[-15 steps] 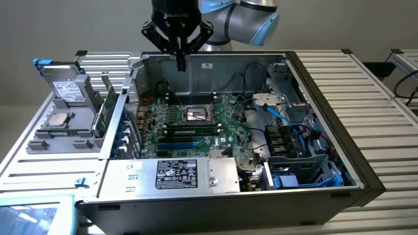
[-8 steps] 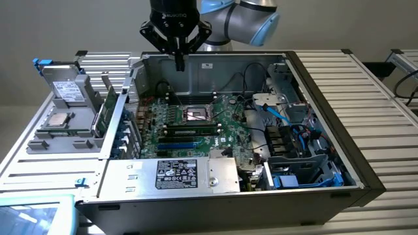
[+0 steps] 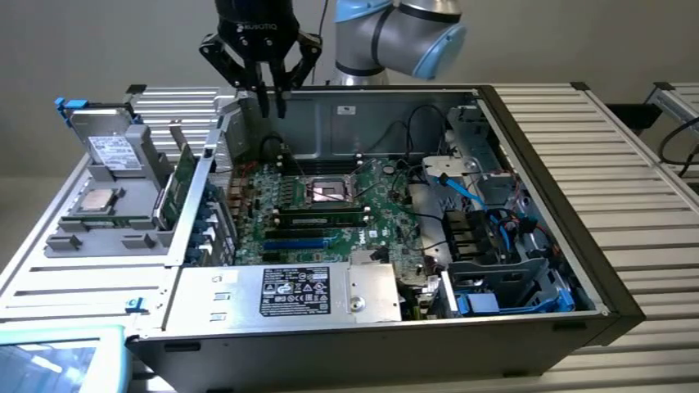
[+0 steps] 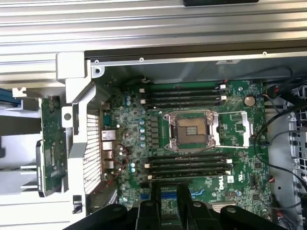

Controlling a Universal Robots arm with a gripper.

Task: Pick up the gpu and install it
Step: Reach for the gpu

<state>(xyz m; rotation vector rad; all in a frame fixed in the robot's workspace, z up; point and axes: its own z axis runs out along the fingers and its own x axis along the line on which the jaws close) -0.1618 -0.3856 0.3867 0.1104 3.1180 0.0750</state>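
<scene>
Gripper [image 4: 170, 192], slightly parted and empty, hangs over the motherboard [image 4: 240, 122], well apart from the gpu [image 4: 50, 143].

My exterior camera sits high off the near side of the open grey metal computer case [image 3: 361, 123], angled down and far enough back to take in the whole box. My wrist camera looks straight down (much closer) on the large green motherboard [image 4: 240, 143], which both views share, silver processor socket [image 4: 192, 130] included.
</scene>
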